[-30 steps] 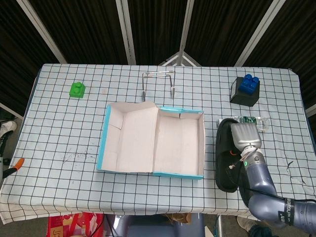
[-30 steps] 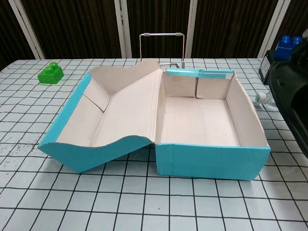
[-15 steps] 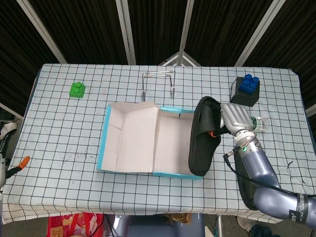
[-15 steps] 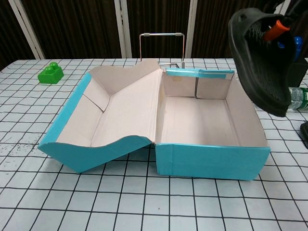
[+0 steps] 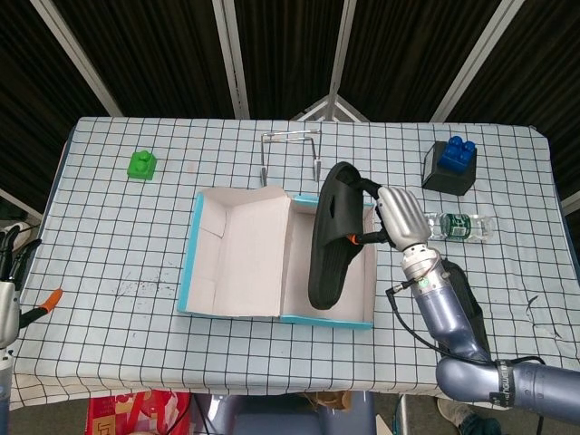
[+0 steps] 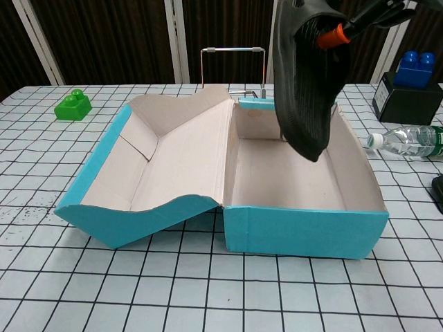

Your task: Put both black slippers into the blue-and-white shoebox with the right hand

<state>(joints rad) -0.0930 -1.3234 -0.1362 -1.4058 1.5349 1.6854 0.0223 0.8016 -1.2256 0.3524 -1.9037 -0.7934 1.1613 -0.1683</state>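
- Head view: right robot hand [image 5: 399, 220] grips one black slipper [image 5: 332, 237] by its strap end, fingers wrapped on the upper part.
- Slipper hangs lengthwise over the right compartment of the blue-and-white shoebox [image 5: 237, 312], clear of the box floor as far as I can tell.
- Shoebox sits open mid-desk, lid [image 5: 237, 256] folded out to the left, inside bare cardboard.
- Second black slipper [image 5: 468, 303] lies on the desk [image 5: 118, 236] right of the box, mostly hidden behind the right forearm (only a dark edge shows).
- Plastic bottle [image 5: 460, 226] lies on its side just right of the hand; black block with blue brick [image 5: 452, 165] at far right rear; green brick [image 5: 142, 164] at far left rear; wire stand [image 5: 290, 150] behind the box.
- Left robot hand [image 5: 11, 272] barely in frame at the left edge, off the desk; can't tell its state. One of its fingers is orange-tipped.
- Chest view: slipper [image 6: 306, 76] is tilted, heel end down, hanging above the box's right compartment [image 6: 304, 173], footbed facing the camera.
- Robot hand fingertips [image 6: 377, 10] only just visible at top edge, an orange piece [image 6: 331, 34] at the grip.
- Second slipper's tip [image 6: 437, 192] pokes in at right edge; bottle [image 6: 408, 140] lies between it and the black block [image 6: 408, 93].
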